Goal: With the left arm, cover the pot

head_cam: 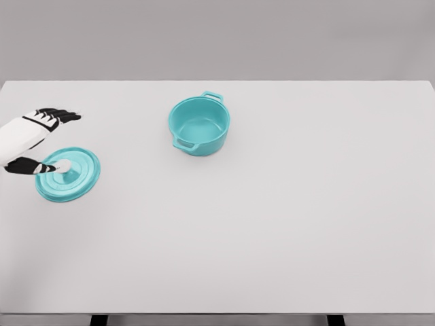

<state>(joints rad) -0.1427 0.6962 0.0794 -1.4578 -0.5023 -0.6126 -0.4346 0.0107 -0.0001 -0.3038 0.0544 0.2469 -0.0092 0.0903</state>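
A teal pot with two side handles stands open and uncovered on the white table, left of the middle and toward the back. Its teal lid lies flat on the table at the far left, with a white knob on top. My left hand comes in from the left edge, just above and left of the lid. Its fingers are spread, the thumb tip reaching next to the knob and the other fingers pointing right above it. It holds nothing.
Dark table legs show under the near edge. A plain grey wall stands behind the table.
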